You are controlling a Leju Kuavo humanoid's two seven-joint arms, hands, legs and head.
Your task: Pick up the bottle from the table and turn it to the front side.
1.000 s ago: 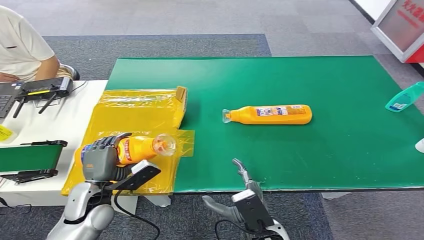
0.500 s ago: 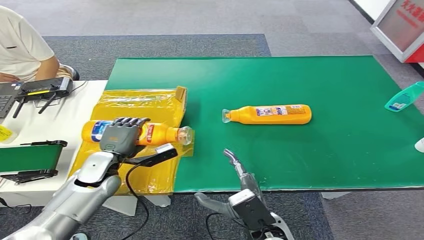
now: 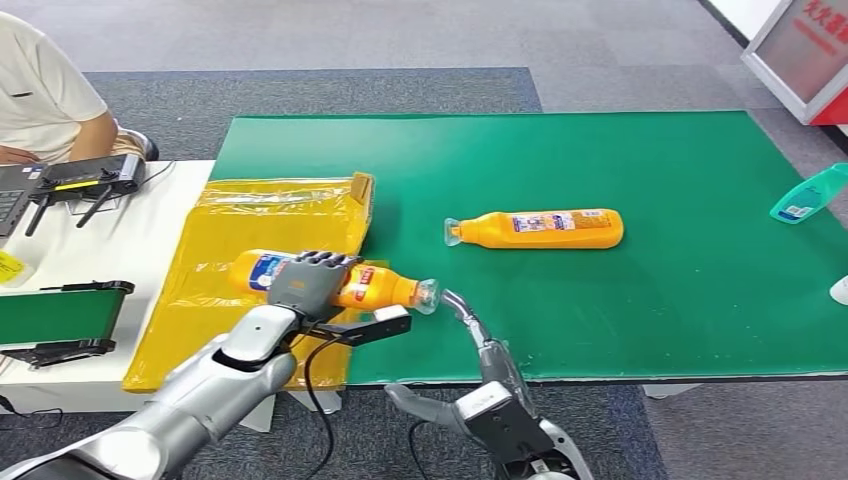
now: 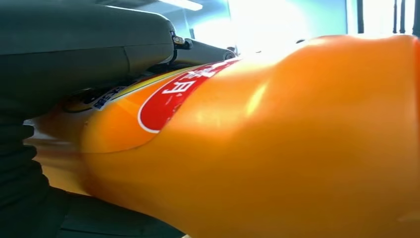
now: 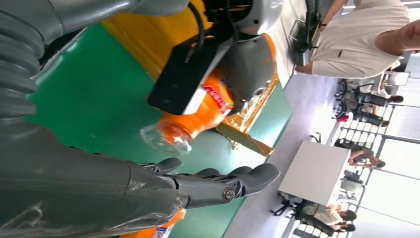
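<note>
Wrapped inside the left hand [image 3: 308, 282] lies the orange bottle [image 3: 380, 288], held sideways above the near edge of the green table [image 3: 640, 170], its fingers closed over the labelled middle and its clear cap [image 3: 427, 293] jutting out toward the right hand [image 3: 470, 325]. That hand is empty, fingers stretched and apart, beside the cap and well above it. The bottle looks like stiff, smooth plastic, probably full and so fairly heavy; the glossy wall could slip when rolled. A hold round the wide labelled body seems safest, with the other hand taking the narrower neck to turn it. A second orange bottle [image 3: 545, 229] lies on the table well beyond both hands.
</note>
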